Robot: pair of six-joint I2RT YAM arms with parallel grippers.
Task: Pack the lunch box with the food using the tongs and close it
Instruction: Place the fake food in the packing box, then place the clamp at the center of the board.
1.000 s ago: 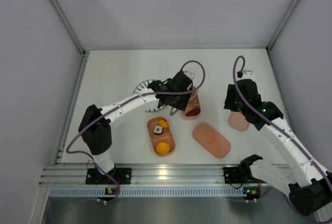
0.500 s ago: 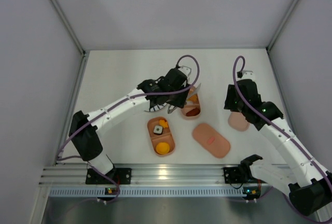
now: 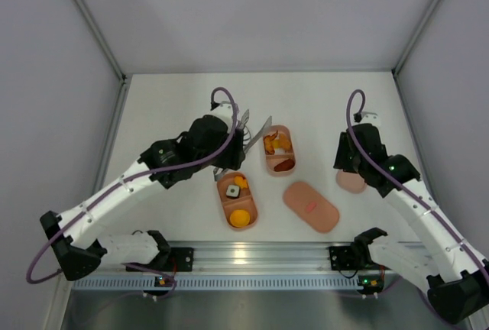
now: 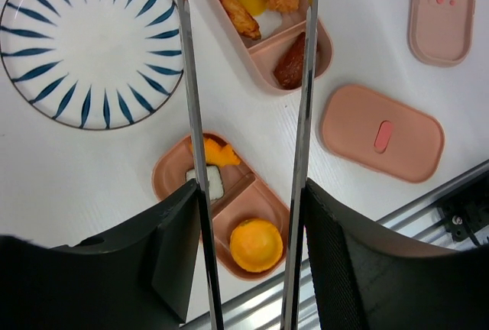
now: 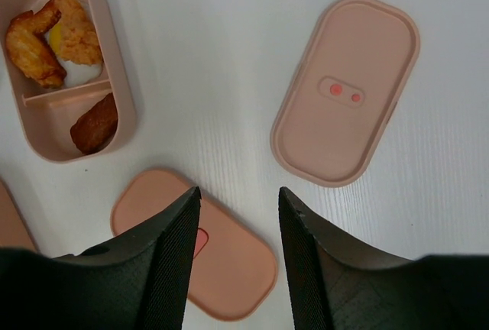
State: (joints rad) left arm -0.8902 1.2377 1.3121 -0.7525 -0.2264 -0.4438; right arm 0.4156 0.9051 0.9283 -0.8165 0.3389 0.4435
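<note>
My left gripper (image 4: 248, 192) is part open, holding the silvery tongs (image 4: 191, 101), whose two arms run up out of the left wrist view with a wide gap between them. In the top view the tongs (image 3: 258, 129) hang above the table, left of the far tray (image 3: 290, 154). That tray holds fried orange, yellow and dark brown food (image 4: 294, 63). The near tray (image 3: 223, 202) holds a round orange piece (image 4: 255, 244), a white-and-black piece and a small orange one. My right gripper (image 5: 238, 192) is open over bare table between the red-marked lid (image 5: 229, 269) and the red-spotted lid (image 5: 344, 89).
The striped white plate (image 4: 92, 43) lies left of the far tray, largely under my left arm in the top view. White walls close in the table on three sides, and an aluminium rail (image 3: 252, 257) runs along the near edge.
My left arm has swung back and to the left, lifting the tongs away from the far tray. The right arm has barely moved.
</note>
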